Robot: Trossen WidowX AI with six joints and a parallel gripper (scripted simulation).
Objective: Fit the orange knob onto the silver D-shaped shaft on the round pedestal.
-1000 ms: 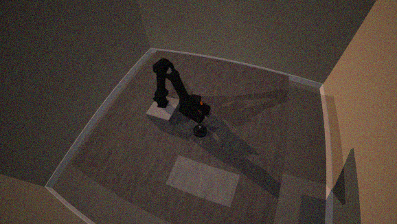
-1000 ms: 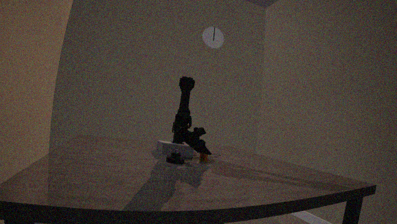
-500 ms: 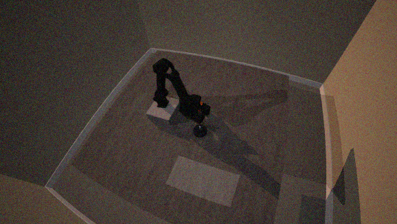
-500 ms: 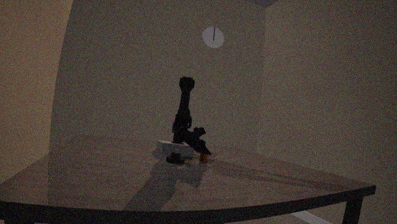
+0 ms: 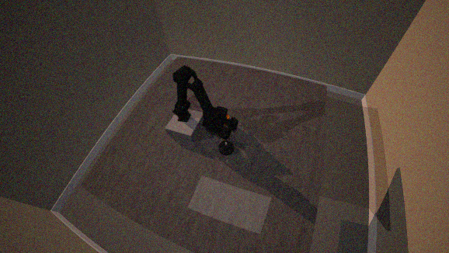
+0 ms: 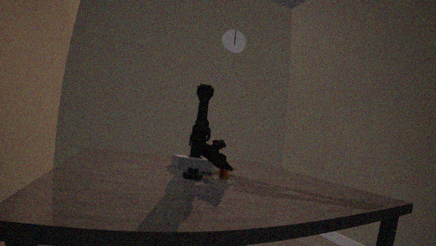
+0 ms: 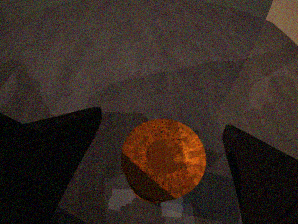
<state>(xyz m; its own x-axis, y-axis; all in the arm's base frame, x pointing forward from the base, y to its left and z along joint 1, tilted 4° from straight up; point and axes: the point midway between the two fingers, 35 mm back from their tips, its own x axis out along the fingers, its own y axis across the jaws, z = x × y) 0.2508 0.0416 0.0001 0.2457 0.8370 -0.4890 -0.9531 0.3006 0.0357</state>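
Note:
The orange knob [image 5: 228,116] [image 6: 223,173] [image 7: 175,170] stands on the table beside the pedestal, not on it. In the wrist view its round end faces the camera, with a darker round patch in the middle and a shadow over the lower left. Whether that patch is the hole is unclear. My gripper [image 6: 227,169] [image 7: 164,122] is open, with a finger on each side of the knob and a gap to both. The dark round pedestal [image 5: 226,147] [image 6: 192,174] is a short way off. Its shaft shows only as a tiny pale spot in the top view; its flat side cannot be made out.
The arm's pale base block [image 5: 179,124] [image 6: 182,163] is behind the pedestal. A pale rectangle [image 5: 230,204] lies farther forward on the table. Long arm shadows cross the table, and the light is dim and grainy.

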